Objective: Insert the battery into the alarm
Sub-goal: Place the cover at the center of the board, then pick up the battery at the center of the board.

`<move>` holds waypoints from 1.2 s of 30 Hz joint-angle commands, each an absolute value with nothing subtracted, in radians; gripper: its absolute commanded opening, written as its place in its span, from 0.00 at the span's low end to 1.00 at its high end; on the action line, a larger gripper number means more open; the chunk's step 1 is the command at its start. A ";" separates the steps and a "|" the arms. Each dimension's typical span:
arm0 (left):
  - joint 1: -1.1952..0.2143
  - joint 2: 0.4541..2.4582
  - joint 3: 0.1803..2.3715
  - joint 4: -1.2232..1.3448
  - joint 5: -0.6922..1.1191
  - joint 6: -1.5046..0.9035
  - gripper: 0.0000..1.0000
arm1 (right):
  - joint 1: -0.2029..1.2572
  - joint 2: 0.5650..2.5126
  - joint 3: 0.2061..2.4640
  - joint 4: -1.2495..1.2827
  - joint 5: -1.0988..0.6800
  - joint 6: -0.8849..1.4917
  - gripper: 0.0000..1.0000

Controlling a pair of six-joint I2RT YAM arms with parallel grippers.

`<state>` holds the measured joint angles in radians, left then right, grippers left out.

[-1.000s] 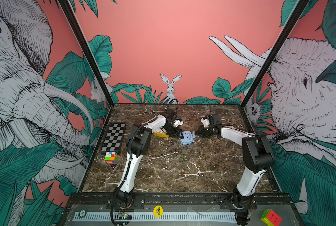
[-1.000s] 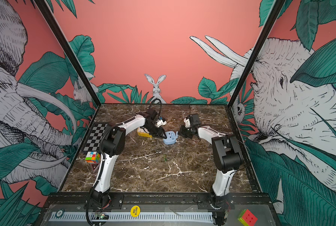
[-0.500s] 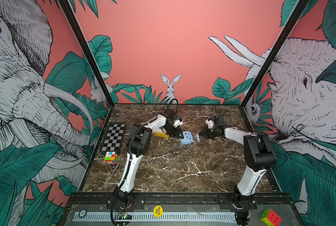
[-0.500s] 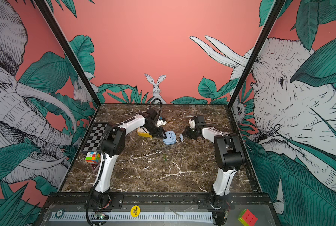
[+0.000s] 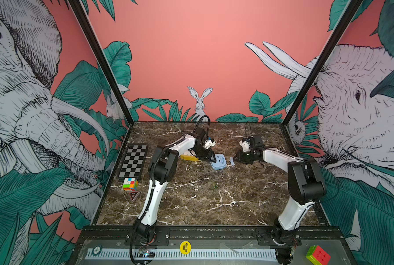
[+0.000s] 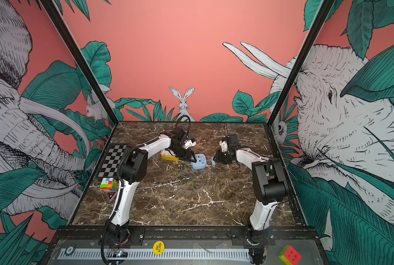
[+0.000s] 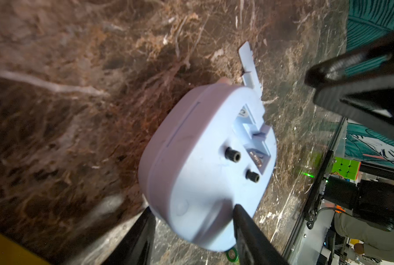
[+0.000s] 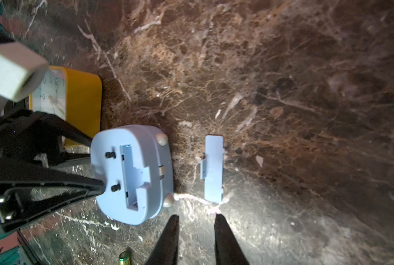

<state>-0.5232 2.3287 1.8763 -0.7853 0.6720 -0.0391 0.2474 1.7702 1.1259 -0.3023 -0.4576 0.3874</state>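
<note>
**Blue alarm laid face down, battery compartment uncovered**

A light-blue alarm [image 8: 132, 174] is shown lying face down on the brown marble table [image 5: 203, 202], toward the back and between the two arms in both top views [image 5: 218, 160] [image 6: 198, 160]. Its rounded back is turned upward, and two small black knobs are seen beside a long, stepped battery compartment [image 8: 135, 179]. The compartment is uncovered, and a metal contact is visible at one end in the left wrist view [image 7: 256, 159]. The matching blue cover [image 8: 213, 169] is laid flat on the marble just beside the alarm, apart from it.

The left gripper [image 8: 97, 161] is held at the alarm's edge with its fingers parted, one tip resting on the back near a knob. The right gripper [image 8: 197, 218] is held over the marble near the cover, its fingers slightly apart and nothing between them.

The green-and-gold battery [image 8: 124, 258] is seen on the table near the right gripper, apart from the alarm; only its end is in view. A yellow alarm clock [image 8: 81, 103] is seen behind the left gripper.
</note>
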 commanded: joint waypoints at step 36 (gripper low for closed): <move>-0.370 1.823 1.362 -0.440 0.649 -0.130 0.59 | 0.828 1.841 1.234 -0.617 -0.114 0.547 0.45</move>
<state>-0.3683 1.8767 1.3827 -0.4511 0.6495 -0.1349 0.8200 1.8282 1.2160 -0.5785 -0.1417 0.5205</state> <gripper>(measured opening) 0.593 0.452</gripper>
